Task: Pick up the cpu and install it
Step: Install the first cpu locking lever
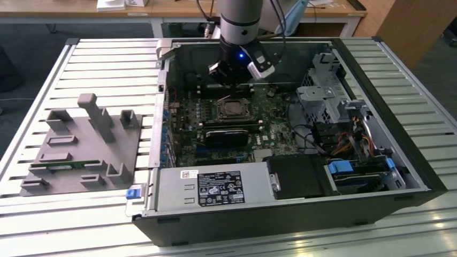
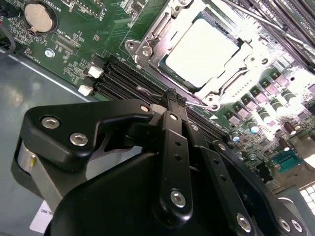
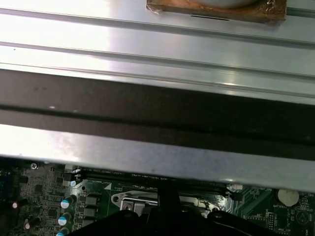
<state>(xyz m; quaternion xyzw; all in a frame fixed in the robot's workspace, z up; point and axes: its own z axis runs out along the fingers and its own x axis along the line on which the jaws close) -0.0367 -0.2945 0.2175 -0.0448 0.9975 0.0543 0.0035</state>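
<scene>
In the exterior view we see an open computer case (image 1: 400,176) lying on a slatted metal tabletop (image 1: 107,59), with the green motherboard (image 1: 214,128) exposed inside it. We take the motherboard's processor socket (image 1: 232,109) as our landmark. The arm comes down from above, and its claw (image 1: 230,81) hangs just beyond the socket, toward the case's far wall, close over the board. A black heatsink block (image 1: 232,137) lies on the board just on the near side of the socket, and the silver power supply (image 1: 214,187) sits further that way, along the case's near edge. A grey fixture (image 1: 78,147) with upright pegs stands on the tabletop well apart from the socket, outside the case on the exterior view's left. In the second wrist view we look past the black claw (image 2: 172,105), whose fingers meet at the tip with nothing between them. Beyond it the cpu (image 2: 199,51) sits in the socket, its pale metal top framed by the silver bracket. A round coin battery (image 2: 38,15) sits on the board well away from the socket. In the first wrist view we see the socket frame (image 3: 129,201) beside the claw's dark links (image 3: 167,216), and the case's wall (image 3: 157,118) rises just beyond the socket.
</scene>
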